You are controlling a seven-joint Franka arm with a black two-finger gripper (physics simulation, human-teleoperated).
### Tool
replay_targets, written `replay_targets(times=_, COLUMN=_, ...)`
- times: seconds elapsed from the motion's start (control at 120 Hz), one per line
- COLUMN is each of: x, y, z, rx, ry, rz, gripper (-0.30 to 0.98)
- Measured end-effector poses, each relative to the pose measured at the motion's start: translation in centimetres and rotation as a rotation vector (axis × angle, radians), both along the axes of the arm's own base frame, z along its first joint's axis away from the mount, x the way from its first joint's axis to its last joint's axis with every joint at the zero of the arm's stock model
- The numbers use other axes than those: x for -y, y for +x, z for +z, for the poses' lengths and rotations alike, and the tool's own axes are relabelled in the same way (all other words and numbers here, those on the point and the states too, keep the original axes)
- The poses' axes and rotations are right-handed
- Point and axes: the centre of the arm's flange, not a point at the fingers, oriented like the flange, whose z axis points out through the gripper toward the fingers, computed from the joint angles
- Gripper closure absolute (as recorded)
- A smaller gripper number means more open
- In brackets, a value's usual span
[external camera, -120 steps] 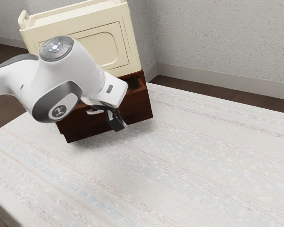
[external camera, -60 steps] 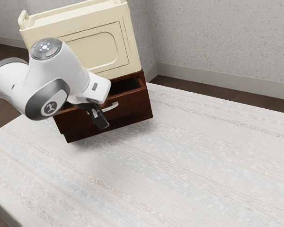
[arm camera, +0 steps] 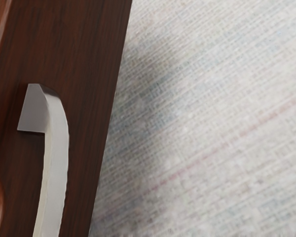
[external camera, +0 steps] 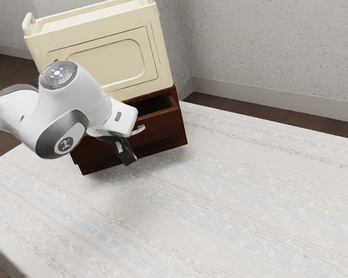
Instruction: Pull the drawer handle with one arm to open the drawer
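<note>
Pincer [external camera: 130,160] now lower in exterior view

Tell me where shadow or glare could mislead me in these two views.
Exterior view: the open drawer is dark inside, and a soft shadow lies on the cloth along its base. Wrist view: a diffuse grey shadow falls on the cloth beside the drawer's front; the handle looks pale along its bar and greyer at its end, without harsh glare.
</note>
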Motion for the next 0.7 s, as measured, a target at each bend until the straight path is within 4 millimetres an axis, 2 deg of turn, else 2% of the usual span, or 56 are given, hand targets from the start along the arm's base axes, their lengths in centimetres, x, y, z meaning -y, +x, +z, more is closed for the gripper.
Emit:
replay_targets(times=0.108, x=0.3, y=-0.1, z=-0.8, rx=-0.002, ry=-0.005, rz=-0.01, gripper=-0.07)
replay_targets(times=0.158, x=-0.2, y=-0.3, z=-1.0, rx=0.001, ry=-0.008, rz=-0.001, gripper=0.0)
replay_targets(times=0.358, x=-0.5, y=-0.3, z=-0.9, rx=0.013, ry=-0.013, rz=0.003, gripper=0.0)
replay_targets(times=0.517, x=0.1, y=-0.2, z=-0.4, rx=0.025, ry=-0.011, rz=-0.01, gripper=0.0)
replay_targets(times=0.7, x=2.3, y=-0.2, z=-0.3, rx=0.017, ry=-0.013, rz=-0.044, gripper=0.02)
